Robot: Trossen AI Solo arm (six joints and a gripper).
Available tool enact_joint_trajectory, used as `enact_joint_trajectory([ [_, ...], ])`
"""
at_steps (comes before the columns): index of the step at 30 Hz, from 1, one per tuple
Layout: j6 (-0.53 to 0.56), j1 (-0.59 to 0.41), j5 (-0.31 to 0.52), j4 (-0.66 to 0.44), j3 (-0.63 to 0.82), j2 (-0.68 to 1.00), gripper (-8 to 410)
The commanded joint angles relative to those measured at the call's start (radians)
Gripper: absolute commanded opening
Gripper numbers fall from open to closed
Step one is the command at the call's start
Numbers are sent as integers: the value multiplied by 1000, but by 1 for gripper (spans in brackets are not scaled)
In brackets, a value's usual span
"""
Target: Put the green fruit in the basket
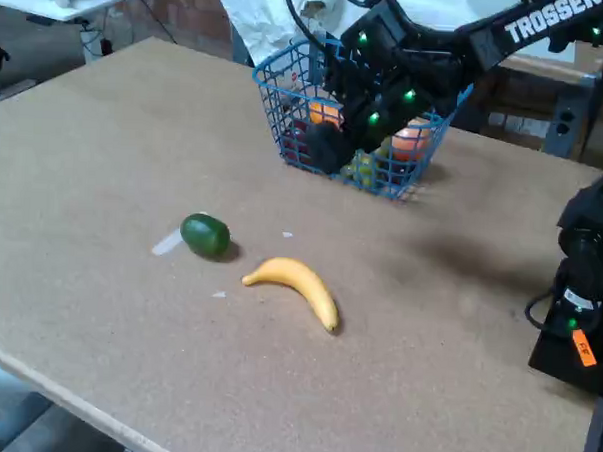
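Fixed view, from where I stand: one broad brown table (105,147) fills most of the scene, and going from its left side across, the first thing lying on it is the single green fruit (205,234), dark and oval, out in the open on the board with a small pale scrap (167,243) touching its left edge. Just to its right, close but not touching, lies one yellow banana (297,286), curved, with its stem end pointing toward the green fruit. Two tiny pale specks sit on the tabletop near these two. Farther back and to the right stands one blue wire basket (277,95), well apart from the green fruit; through its mesh I can make out several pieces, at least two orange ones and something yellow-green, though the arm hides too much for a sure count. One black robot arm (530,31) reaches in from the upper right, lit with small green lights, and its gripper (325,145) hangs in front of the basket's near wall. Whether its fingers are apart or closed I cannot tell, since they blur into a dark mass.
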Motion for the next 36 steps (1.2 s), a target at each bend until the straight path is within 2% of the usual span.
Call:
enact_joint_trajectory([
  [1,2,0,0,13,1,-1,220],
  [6,9,1,-18,76,4,-5,220],
  [8,19,3,-38,49,34,-5,220],
  [19,29,69,-35,-269,421,108,220],
  [30,127,121,-36,-594,939,510,220],
  [36,158,135,-47,-725,1159,703,220],
])
